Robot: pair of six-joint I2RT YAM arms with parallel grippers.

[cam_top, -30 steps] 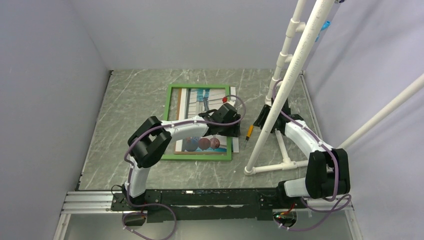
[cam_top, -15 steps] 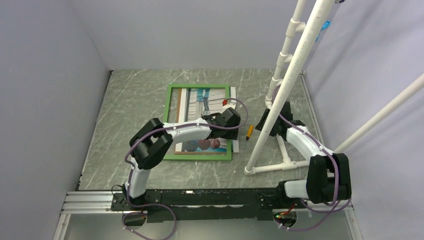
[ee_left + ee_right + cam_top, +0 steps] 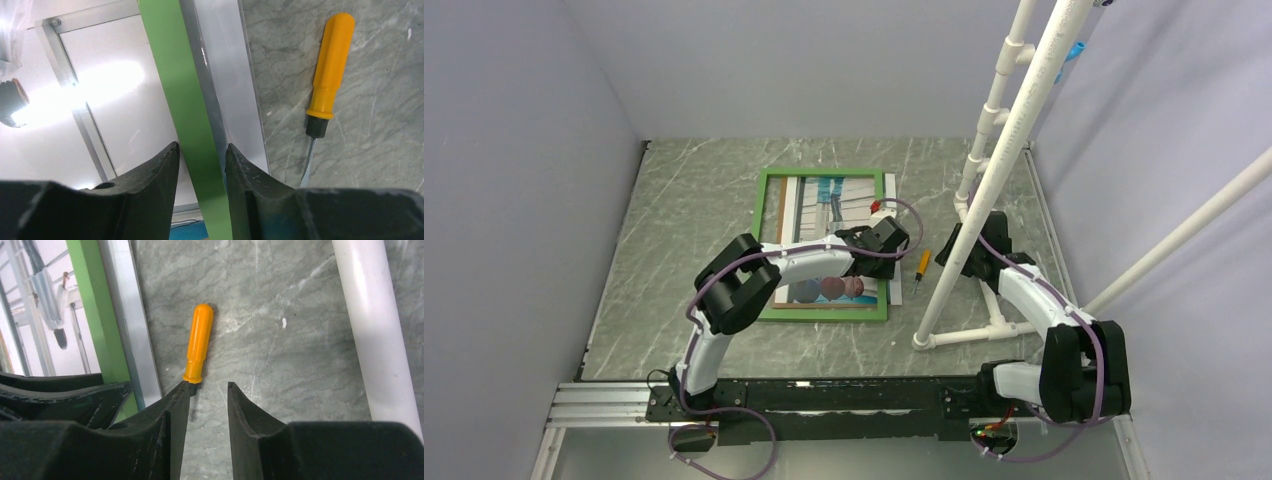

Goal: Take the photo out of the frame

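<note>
Where the left gripper [image 3: 201,151] hangs, the frame [image 3: 170,60] lies between its jaws

1. The frame [image 3: 764,230] lies flat on the table [image 3: 684,200].
2. The photo [image 3: 829,200] lies inside the frame.
3. The screwdriver [image 3: 922,264] lies just right of the frame, and the pipe stand [image 3: 988,190] is farther right.
4. The left gripper [image 3: 200,147] straddles the frame's right rail.

frame [image 3: 760,240] left side: bare table [image 3: 674,230] | right side: narrow lane, screwdriver [image 3: 923,262] lying in it, white pipe stand [image 3: 987,190] just beyond | above: left arm [image 3: 809,258] crossing frame | walls [image 3: 524,200] hem three sides
</note>
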